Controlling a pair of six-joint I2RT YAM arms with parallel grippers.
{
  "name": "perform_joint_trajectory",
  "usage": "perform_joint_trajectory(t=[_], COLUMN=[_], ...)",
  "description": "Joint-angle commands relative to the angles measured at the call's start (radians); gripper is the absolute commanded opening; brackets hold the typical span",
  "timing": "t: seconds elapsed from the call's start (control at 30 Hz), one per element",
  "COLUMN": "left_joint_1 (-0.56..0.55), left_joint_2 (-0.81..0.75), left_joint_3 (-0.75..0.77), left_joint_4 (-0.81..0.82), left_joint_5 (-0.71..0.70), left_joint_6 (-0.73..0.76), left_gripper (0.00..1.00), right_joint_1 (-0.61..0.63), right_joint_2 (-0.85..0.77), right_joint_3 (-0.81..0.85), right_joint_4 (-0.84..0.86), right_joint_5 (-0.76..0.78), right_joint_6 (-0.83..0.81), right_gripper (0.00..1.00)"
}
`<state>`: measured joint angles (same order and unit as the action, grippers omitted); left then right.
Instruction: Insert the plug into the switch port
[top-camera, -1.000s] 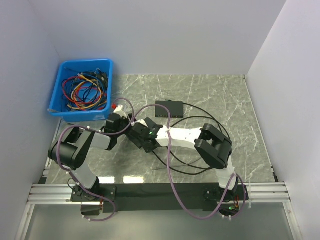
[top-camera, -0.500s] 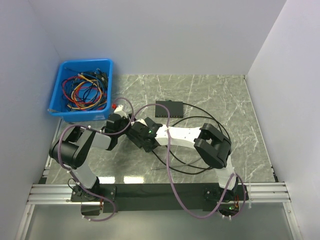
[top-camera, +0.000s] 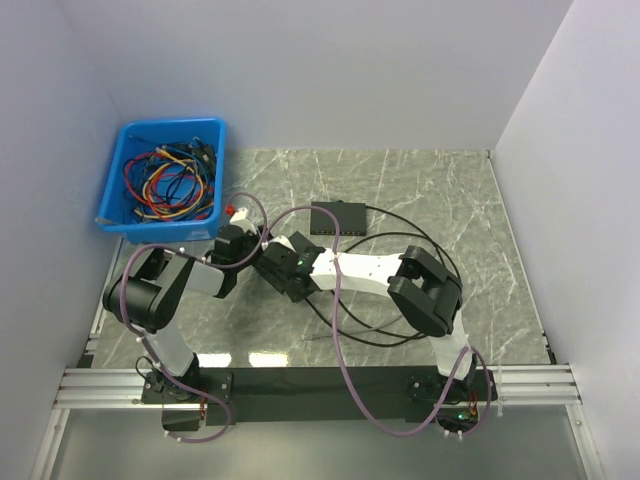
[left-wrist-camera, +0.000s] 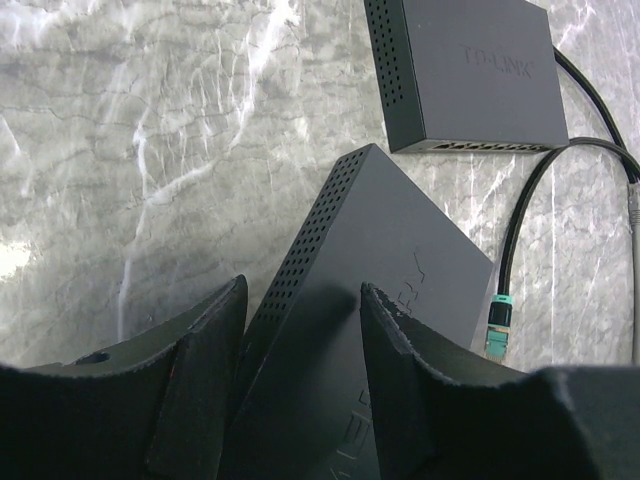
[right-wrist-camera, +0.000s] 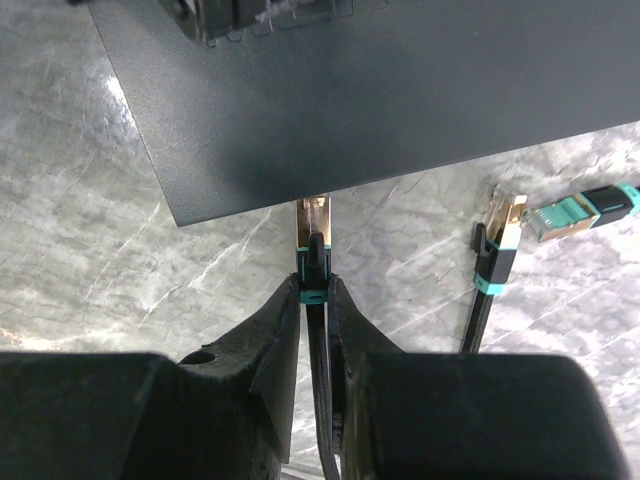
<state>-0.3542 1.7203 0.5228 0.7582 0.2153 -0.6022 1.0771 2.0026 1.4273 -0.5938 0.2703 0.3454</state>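
The switch (left-wrist-camera: 380, 260) is tilted up off the tabletop (top-camera: 450, 200) in the left half, about midway between the far and near edges. The left gripper (left-wrist-camera: 300, 290) holds it, with one finger beside its vented side and the other over its broad logo face. The right gripper (right-wrist-camera: 313, 287) has its fingers closed tight on the teal boot of the plug (right-wrist-camera: 313, 235). The plug's gold tip sits right at the switch's lower edge. Whether it has entered a port I cannot tell, since the port face is hidden from the right wrist view.

The switch is probably a light, rigid box with smooth sides, so it could pivot or slide in a side grip when pushed. Holding it across the width near the middle suits it. The plug is small and stiff, with a thin latch tab that would be fragile, and its springy cable will tug it off line. The boot just behind the tip is the right place to hold it.

A second switch (left-wrist-camera: 470, 70) lies flat nearer the far edge, and two loose plugs (right-wrist-camera: 497, 235) rest on the marble beside the work. A blue bin (top-camera: 160, 231) sits at the far left corner.

Against a second ago, both wrists have barely moved and the left elbow has shifted slightly to the right. The second switch and bin have not moved.
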Motion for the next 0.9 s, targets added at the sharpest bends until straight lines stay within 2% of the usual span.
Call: perform_joint_trajectory(t=[0.0,0.23,0.67,0.87], left_joint_1=[-0.037,-0.042,-0.043,-0.045], left_joint_2=[0.044,0.076,0.124,0.145], left_joint_3=[0.006,0.032,0.056,0.062], left_joint_4=[-0.068,-0.083,-0.094,-0.099], left_joint_5=[0.079,0.121,0.174,0.188], left_joint_6=[0.015,0.024,0.022,0.015], left_gripper=[0.54,0.53,0.51,0.45], right_joint_1=[0.007,0.006,-0.048,-0.077], right_joint_2=[-0.036,0.001,0.056,0.051], right_joint_3=[0.053,0.044,0.071,0.114], right_joint_4=[0.232,0.319,0.371,0.361], right_joint_5=[0.027,0.03,0.009,-0.014], right_joint_6=[-0.077,-0.103,-0.112,-0.109], right_gripper=[0.0,0.0,0.0,0.0])
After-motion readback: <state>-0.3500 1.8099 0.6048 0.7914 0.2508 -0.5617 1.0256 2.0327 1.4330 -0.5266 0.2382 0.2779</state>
